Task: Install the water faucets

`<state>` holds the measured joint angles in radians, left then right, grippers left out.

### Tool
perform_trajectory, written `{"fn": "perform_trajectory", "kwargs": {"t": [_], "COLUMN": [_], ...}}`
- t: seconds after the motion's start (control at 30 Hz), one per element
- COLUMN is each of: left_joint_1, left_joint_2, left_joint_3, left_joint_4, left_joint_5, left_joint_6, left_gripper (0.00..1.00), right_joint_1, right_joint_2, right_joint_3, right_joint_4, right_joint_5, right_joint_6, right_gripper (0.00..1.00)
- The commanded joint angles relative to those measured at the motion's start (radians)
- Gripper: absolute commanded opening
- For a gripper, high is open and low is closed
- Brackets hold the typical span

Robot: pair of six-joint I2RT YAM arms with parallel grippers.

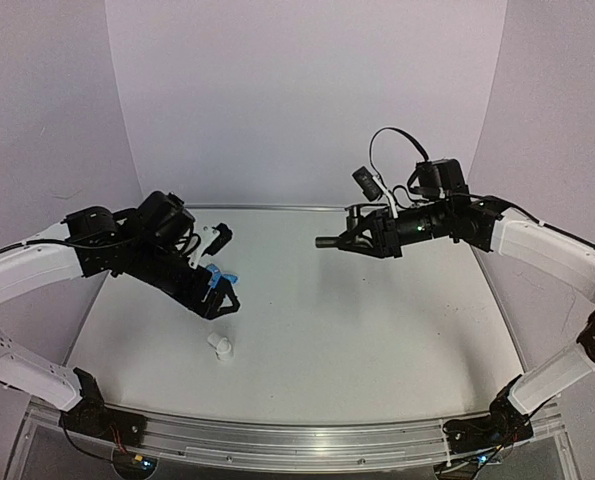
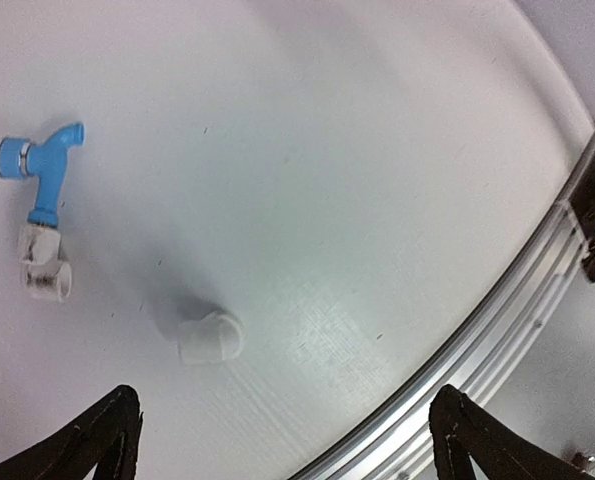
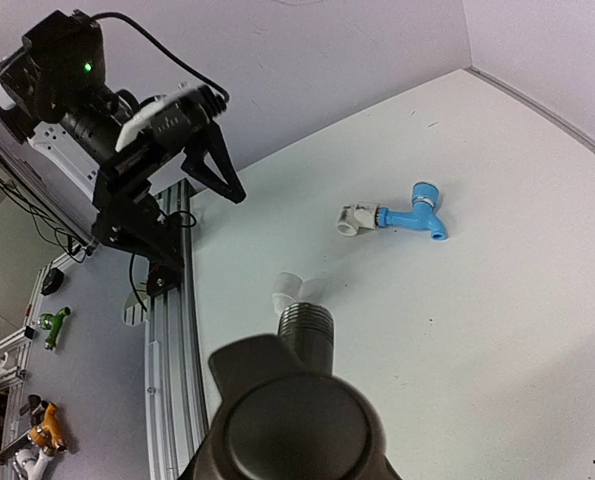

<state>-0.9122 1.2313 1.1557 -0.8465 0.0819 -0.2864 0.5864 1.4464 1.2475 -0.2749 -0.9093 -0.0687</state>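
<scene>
The grey metal faucet (image 3: 297, 400) fills the lower middle of the right wrist view, its threaded nose pointing up-frame at the loose white elbow fitting (image 3: 287, 290). In the overhead view it sticks out of the right fingers (image 1: 360, 232) just right of centre, well above the table (image 1: 377, 340). Those fingers look closed on its body, though their tips are hidden in the wrist view.

The blue faucet (image 2: 42, 170) lies on the table at the upper left of the left wrist view. Its stem sits end-on in a second white fitting (image 2: 42, 270), so that one appears to be joined.

The left fingers (image 2: 102, 440) are spread wide at the bottom corners of that view and hold nothing. The elbow fitting lies just up-frame, between them.

The step in hand seems to be mating the metal faucet with the loose elbow. The elbow is light plastic lying on its side, so it would likely skid or spin if pushed. The left fingers should come down and clamp its body first, leaving the open socket facing the right arm. The right arm should then line the thread up with the socket before touching it. It should go in gently and turn without forcing, since a tilted start risks cross-threading.
</scene>
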Motion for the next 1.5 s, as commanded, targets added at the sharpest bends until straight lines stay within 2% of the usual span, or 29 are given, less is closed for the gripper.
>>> {"fn": "perform_trajectory", "kwargs": {"t": [0.0,0.1,0.33,0.57,0.97,1.2,1.47], "left_joint_1": [-0.033,-0.039,-0.039,-0.036,-0.02,0.005,0.011], "left_joint_2": [0.075,0.079,0.101,0.203,0.391,0.435,0.473], "left_joint_3": [0.034,0.033,-0.027,-0.079,-0.044,-0.07,-0.072], "left_joint_4": [-0.159,-0.157,-0.054,-0.042,-0.012,0.078,0.089], "left_joint_5": [-0.071,-0.062,0.056,-0.008,-0.058,-0.058,-0.056], "left_joint_6": [0.206,0.351,0.699,0.923,1.076,1.133,1.144], "left_gripper": [1.0,1.0,0.98,0.91,0.89,0.86,0.81], "right_joint_1": [-0.015,-0.016,-0.017,-0.019,-0.019,-0.019,-0.019], "right_joint_2": [-0.056,-0.063,-0.07,-0.09,-0.105,-0.141,-0.15], "right_joint_3": [-0.009,-0.015,-0.01,-0.02,-0.023,-0.037,-0.034], "right_joint_4": [0.03,0.029,0.028,0.029,0.031,0.03,0.027], "right_joint_5": [0.018,0.012,-0.003,-0.015,-0.059,-0.065,-0.076], "right_joint_6": [-0.046,-0.046,-0.041,-0.041,-0.031,-0.032,-0.027], "right_gripper": [0.0,0.0,0.0,0.0,0.0,0.0,0.0]}}
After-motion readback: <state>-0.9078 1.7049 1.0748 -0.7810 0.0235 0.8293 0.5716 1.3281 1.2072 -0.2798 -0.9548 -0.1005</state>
